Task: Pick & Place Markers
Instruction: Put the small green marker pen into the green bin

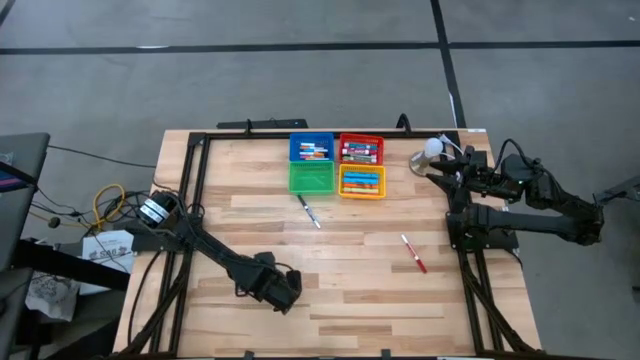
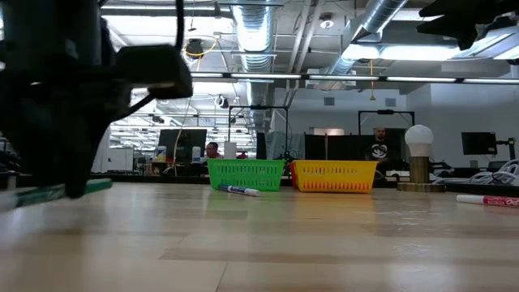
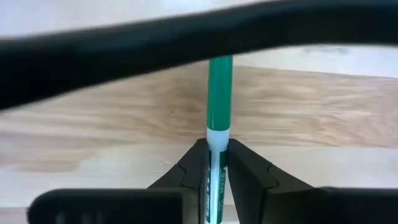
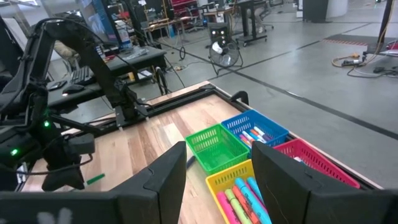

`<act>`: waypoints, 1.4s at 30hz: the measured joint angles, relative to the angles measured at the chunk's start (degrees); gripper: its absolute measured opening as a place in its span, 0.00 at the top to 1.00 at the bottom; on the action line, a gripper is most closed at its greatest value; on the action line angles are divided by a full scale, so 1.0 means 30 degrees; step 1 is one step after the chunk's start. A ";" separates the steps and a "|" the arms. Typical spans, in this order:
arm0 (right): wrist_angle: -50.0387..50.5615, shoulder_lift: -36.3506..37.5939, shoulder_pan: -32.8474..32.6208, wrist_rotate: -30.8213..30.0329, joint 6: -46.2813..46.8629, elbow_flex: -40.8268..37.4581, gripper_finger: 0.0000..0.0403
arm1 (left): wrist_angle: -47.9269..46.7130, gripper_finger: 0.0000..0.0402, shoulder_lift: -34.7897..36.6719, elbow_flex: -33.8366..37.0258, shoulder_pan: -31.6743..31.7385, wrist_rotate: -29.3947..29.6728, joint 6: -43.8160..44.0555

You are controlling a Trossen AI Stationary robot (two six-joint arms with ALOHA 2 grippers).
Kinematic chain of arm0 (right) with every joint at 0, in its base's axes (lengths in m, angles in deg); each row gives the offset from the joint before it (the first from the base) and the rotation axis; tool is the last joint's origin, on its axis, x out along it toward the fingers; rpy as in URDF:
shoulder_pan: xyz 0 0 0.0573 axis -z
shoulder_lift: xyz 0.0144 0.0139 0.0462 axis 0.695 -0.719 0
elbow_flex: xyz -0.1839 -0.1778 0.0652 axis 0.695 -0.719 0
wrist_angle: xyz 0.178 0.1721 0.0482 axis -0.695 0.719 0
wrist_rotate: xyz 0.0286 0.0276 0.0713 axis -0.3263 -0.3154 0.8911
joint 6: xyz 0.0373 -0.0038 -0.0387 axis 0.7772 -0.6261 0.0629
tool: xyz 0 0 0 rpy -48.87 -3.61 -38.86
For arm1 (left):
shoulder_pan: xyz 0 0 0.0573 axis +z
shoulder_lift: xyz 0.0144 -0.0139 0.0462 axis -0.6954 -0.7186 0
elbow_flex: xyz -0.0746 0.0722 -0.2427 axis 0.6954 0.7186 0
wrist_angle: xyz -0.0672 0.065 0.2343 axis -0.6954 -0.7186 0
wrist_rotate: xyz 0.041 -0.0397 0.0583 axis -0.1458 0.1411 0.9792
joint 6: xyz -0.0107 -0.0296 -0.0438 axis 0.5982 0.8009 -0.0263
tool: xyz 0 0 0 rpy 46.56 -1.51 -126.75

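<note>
High view: wooden table (image 1: 330, 290) with both arms in frame. Left arm reaches in from the table's left edge toward the near-left part of the top; right arm is folded back at the far-right corner, beside a small lamp with a white globe (image 1: 432, 148).

Four bins sit in a two-by-two block at the far middle of the table: blue bin (image 1: 311, 136) and red bin (image 1: 361, 138) behind, green bin (image 1: 312, 186) and yellow bin (image 1: 362, 193) in front. Blue, red and yellow bins hold markers; the green one looks empty from above.

Left gripper (image 3: 211, 177): jaws closed tight on a green-capped marker (image 3: 219, 93), white barrel pinched between the fingers, cap end pointing out ahead. Low view shows that marker (image 2: 57, 193) held level, very close to the wood; contact with the table cannot be told.

Right gripper (image 4: 217, 171): jaws stand apart, nothing between them, raised above the bins' side of the table.

Loose markers on the table: a blue-capped marker (image 1: 309, 211) just in front of the green bin, lying at a slant; a red marker (image 1: 414, 254) right of centre, well apart from the bins.
</note>
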 joint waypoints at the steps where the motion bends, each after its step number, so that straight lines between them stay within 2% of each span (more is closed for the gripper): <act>1: 0.0000 -0.0005 -0.0003 0.0000 0.0000 0.0000 0.58 | -0.0024 0.87 0.0143 0.0000 0.0164 -0.0021 -0.0490; 5: 0.0000 0.0000 0.0004 0.0000 0.0000 0.0000 0.58 | -0.0007 0.89 0.1057 -0.0017 0.0807 0.0019 -0.2453; 11: 0.0000 0.0000 -0.0003 0.0000 0.0000 0.0000 0.58 | 0.0007 0.87 0.2845 -0.0036 0.1559 0.1174 -0.5279; 19: 0.0000 0.0000 0.0001 0.0000 0.0000 0.0000 0.58 | 0.0211 0.88 0.5653 -0.0061 0.2645 0.4209 -0.9519; 24: 0.0000 0.0000 0.0004 0.0000 0.0000 0.0000 0.58 | 0.0595 0.87 0.7134 -0.0073 0.3443 0.5332 -1.1811; 34: 0.0000 0.0000 0.0004 0.0000 -0.0007 0.0000 0.58 | 0.2533 0.88 0.7746 -0.0073 0.5152 0.5140 -1.5536; 42: -0.0003 0.0000 0.0000 -0.0044 -0.0007 0.0000 0.58 | 0.2774 0.87 0.7657 -0.0073 0.6881 0.4570 -1.8846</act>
